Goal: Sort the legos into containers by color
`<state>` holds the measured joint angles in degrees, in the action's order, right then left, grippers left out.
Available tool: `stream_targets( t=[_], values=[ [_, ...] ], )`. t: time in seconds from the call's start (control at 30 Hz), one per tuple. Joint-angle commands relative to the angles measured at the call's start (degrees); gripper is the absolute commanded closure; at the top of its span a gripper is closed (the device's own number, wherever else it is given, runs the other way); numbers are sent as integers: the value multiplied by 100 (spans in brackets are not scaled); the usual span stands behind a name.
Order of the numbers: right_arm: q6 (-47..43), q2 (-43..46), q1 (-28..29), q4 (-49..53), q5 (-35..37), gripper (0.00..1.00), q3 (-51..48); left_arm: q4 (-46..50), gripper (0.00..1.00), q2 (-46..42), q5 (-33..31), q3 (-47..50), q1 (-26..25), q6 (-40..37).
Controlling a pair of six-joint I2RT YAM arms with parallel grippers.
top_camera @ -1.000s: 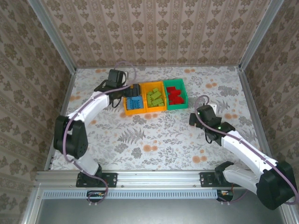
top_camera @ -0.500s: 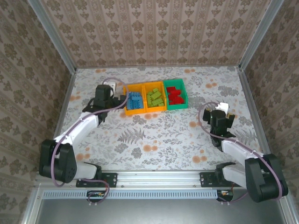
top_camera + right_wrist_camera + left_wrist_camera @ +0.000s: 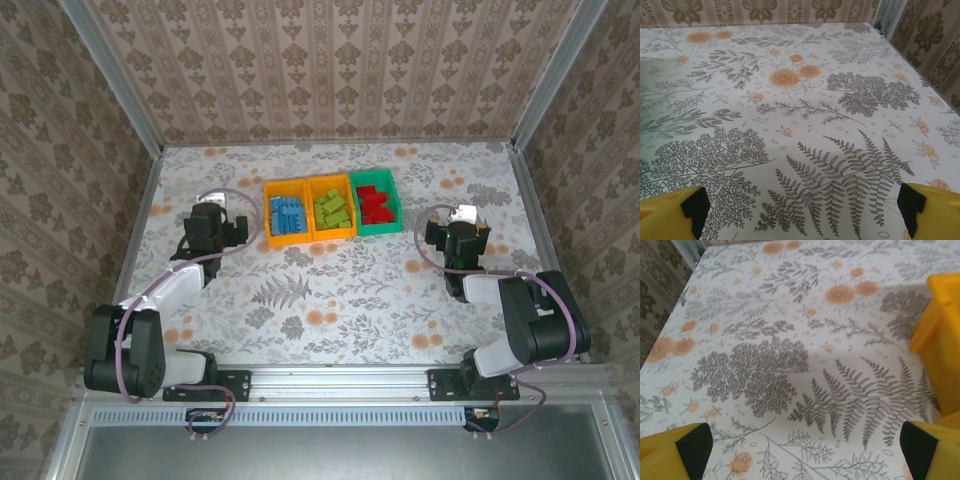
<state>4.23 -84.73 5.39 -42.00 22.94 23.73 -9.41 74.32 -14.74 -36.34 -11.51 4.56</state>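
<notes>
Three containers stand side by side at the back centre. The left orange-yellow bin [image 3: 268, 215] holds the blue legos [image 3: 288, 216], the middle orange-yellow bin [image 3: 330, 180] the lime green legos [image 3: 334, 207], and the green bin [image 3: 394, 200] the red legos [image 3: 373, 203]. My left gripper [image 3: 212, 224] hangs low over the cloth left of the bins, open and empty [image 3: 807, 450], with the orange-yellow bin's corner [image 3: 942, 340] at its right. My right gripper [image 3: 458, 234] is right of the bins, open over bare cloth [image 3: 802, 207].
The table wears a white cloth with grey ferns and orange flowers [image 3: 320, 290]. Patterned walls and metal posts [image 3: 530, 130] close it in on three sides. Both arms are folded back near the table's front edge.
My left gripper has pulled away from the blue-lego bin, leftwards and nearer. The right arm has turned, its gripper swinging slightly right and farther from the front edge. Both stay open.
</notes>
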Motion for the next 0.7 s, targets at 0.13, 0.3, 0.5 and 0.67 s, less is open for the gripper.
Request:
stream_targets(
  t=[0.13, 0.3, 0.5, 0.67],
  values=[
    [-112, 14, -38, -439, -267, 0, -7, -1383, 0, -32, -267, 485, 117, -449],
    [-155, -516, -127, -1535, -451, 0, -259, -1731, 0, 12, -411, 737, 175, -588],
    [-36, -334, -205, -1020, -582, 0, -166, -2510, 0, 90, -358, 1206, 199, -722],
    [-18, -311, -214, -967, -599, 0, -166, -3174, 0, 443, -42, 1339, 299, -980]
  ],
)
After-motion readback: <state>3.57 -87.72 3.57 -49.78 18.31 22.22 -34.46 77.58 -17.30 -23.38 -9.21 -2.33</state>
